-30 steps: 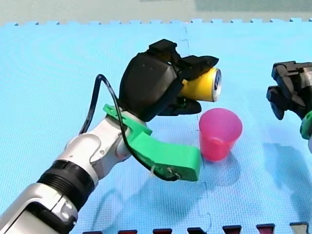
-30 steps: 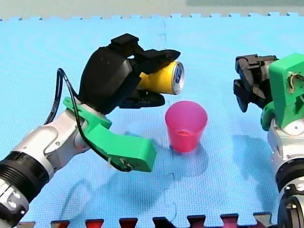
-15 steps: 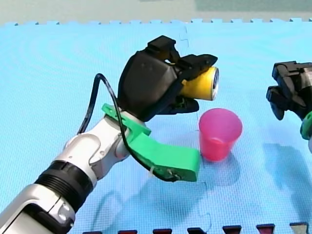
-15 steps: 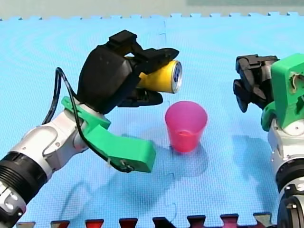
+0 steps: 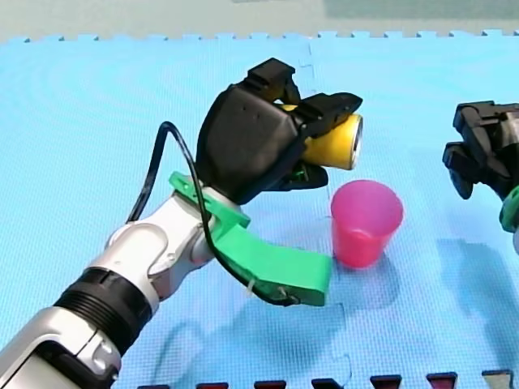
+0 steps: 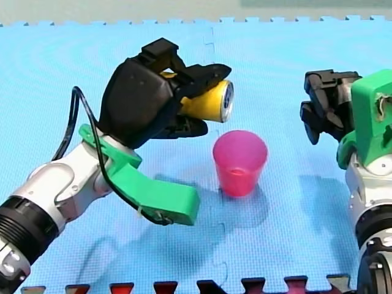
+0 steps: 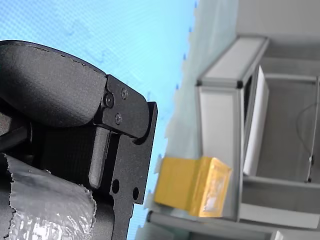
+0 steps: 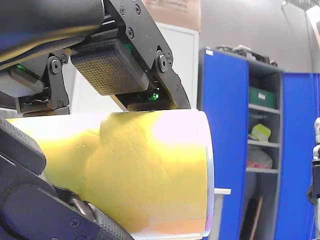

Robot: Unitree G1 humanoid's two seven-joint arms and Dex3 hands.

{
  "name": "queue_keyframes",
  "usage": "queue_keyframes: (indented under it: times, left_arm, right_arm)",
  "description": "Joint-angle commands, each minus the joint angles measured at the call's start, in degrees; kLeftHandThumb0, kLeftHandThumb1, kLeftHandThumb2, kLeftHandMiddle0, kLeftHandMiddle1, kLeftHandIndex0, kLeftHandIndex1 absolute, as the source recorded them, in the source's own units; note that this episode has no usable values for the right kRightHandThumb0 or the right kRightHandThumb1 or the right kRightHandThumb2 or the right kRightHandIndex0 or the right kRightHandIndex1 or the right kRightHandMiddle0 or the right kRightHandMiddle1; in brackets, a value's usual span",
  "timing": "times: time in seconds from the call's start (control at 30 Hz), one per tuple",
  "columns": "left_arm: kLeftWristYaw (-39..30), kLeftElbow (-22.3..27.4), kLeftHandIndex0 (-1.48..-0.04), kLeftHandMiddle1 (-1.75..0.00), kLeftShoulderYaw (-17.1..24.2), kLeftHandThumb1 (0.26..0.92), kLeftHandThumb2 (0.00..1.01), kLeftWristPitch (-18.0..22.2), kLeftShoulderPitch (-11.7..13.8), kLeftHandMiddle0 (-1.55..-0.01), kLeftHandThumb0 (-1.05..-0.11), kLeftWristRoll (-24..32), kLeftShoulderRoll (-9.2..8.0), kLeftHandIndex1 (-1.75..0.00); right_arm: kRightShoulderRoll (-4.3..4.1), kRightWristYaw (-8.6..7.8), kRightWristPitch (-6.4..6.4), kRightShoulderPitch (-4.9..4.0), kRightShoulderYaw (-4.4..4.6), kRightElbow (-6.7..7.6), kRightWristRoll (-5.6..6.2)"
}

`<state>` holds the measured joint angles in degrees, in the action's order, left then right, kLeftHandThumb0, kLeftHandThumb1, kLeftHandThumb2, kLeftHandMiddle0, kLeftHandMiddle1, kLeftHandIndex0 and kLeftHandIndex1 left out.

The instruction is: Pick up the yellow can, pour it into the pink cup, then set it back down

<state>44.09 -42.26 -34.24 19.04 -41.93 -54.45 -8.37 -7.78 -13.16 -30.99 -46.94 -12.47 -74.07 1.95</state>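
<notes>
I have the yellow can (image 5: 331, 146) gripped in the left hand (image 5: 251, 146), whose fingers are closed around the can's body. The second wrist view shows a ridged finger pad (image 8: 107, 67) pressed against the can's side. The can is in the air, tipped over to roughly horizontal. Its top end points toward the pink cup (image 5: 366, 224) and hangs above the cup's rim on the side nearest my left arm, not touching it. The cup stands upright on the blue foam mat (image 5: 97, 121). The right hand (image 5: 480, 150) holds nothing and hovers well off to the right of the cup.

I judge this to be the pour itself: the can is lifted and tilted, and it has not yet been set back down. I cannot see any liquid or what is in the cup.

The can's mouth looks closer to the cup's edge than to its middle. If I tip further, I want the opening over the cup's centre and clear of the rim. After that, the wrist must roll the can upright, carry it sideways away from the cup, and lower it onto the mat before the fingers let go.
</notes>
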Motion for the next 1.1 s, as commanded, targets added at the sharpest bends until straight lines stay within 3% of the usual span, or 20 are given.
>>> queue_keyframes:
  times: [0.0,0.57,1.0,1.03,1.07]
  left_arm:
    - [0.1,0.5,-1.24,-1.54,-0.3,0.876,0.0,-0.3,-0.2,-0.76,-0.297,-0.3,-0.39,-0.02]
    - [2.6,-1.3,-1.29,-1.54,-2.9,0.877,0.0,-1.4,-1.6,-0.75,-0.3,-3.7,-0.89,-0.06]
    - [4.7,-3.4,-1.25,-1.51,-4.9,0.874,0.0,-2.4,-2.8,-0.75,-0.306,-5.6,-0.92,-0.12]
    - [4.8,-3.4,-1.22,-1.5,-5.0,0.873,0.0,-2.5,-2.9,-0.76,-0.307,-5.6,-0.92,-0.18]
    - [4.9,-3.5,-1.13,-1.5,-5.2,0.872,0.0,-2.6,-2.9,-0.76,-0.307,-5.7,-0.93,-0.35]
  right_arm:
    - [-0.11,0.01,-0.26,0.03,-0.11,-0.05,0.13]
    - [-0.33,1.21,-1.1,0.11,0.62,-0.18,-1.21]
    - [-0.12,-0.84,-0.52,0.0,-0.38,-0.2,0.21]
    - [-0.12,-0.89,-0.53,0.03,-0.4,-0.16,0.25]
    - [-0.12,-0.92,-0.55,0.04,-0.4,-0.12,0.28]
